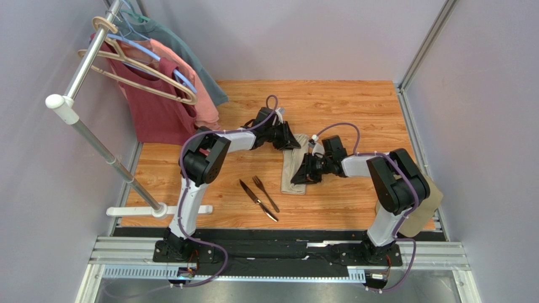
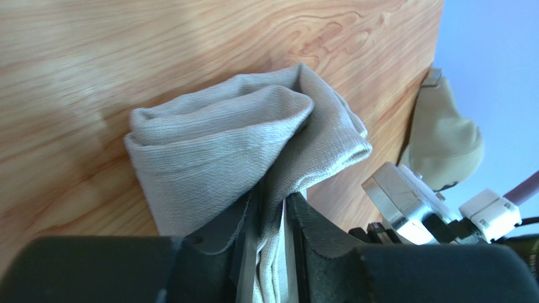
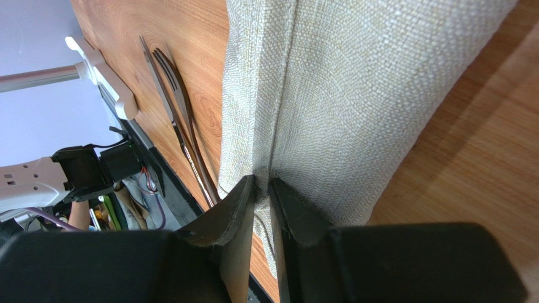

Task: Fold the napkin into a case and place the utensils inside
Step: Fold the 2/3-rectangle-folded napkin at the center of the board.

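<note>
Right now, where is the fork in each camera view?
Top external: the fork lies near centre, left of the napkin.
Left wrist: not in view.
Right wrist: fork upper left, left of the napkin's edge.
Shared landmark: the napkin, seen in all three.

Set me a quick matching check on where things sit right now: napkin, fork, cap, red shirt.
Things:
1 napkin
2 fork
3 cap
4 red shirt

Places or states:
A hanging on the rack
B far right, by the right arm
C folded into a narrow strip, mid-table
D on bare wood beside the knife

Pairs: 1-C, 2-D, 3-B, 4-A
</note>
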